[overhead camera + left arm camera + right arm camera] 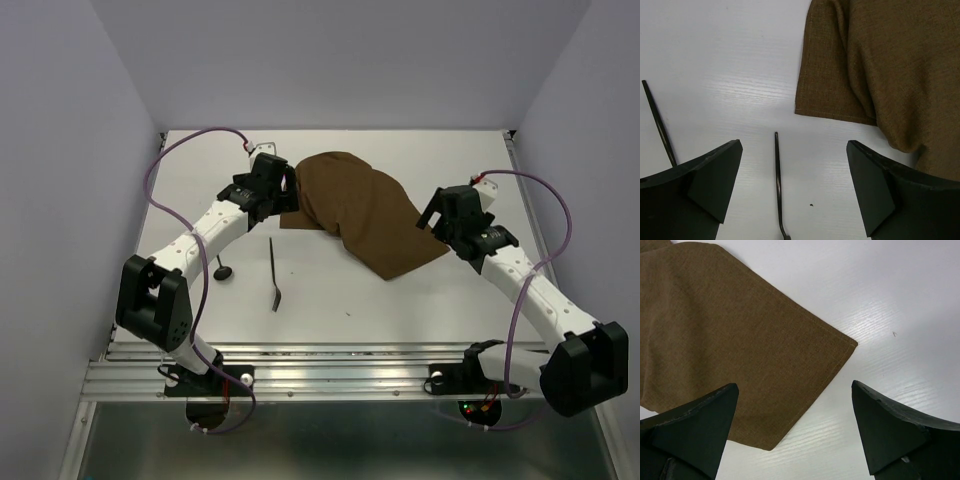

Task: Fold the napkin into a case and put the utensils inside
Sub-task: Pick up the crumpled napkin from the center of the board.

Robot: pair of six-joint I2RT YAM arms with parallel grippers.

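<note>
The brown napkin (360,210) lies loosely rumpled at the table's back middle, one layer draped over another. No case is in view. Both utensils lie left of centre: the long slender one (274,272) and the shorter one with a round head (222,268). My left gripper (286,192) hovers open at the napkin's left edge. In the left wrist view, the left gripper (794,150) has the long utensil (777,180) on the table between its fingers, the napkin (880,65) ahead and the shorter utensil (659,125) at the left. My right gripper (433,215) is open over the napkin's right corner (730,340), with nothing in the right gripper (795,390).
The white table (420,310) is closed in by pale walls at the left, right and back. A metal rail (330,365) runs along the near edge by the arm bases. A small dark speck (811,204) lies on the table near the long utensil.
</note>
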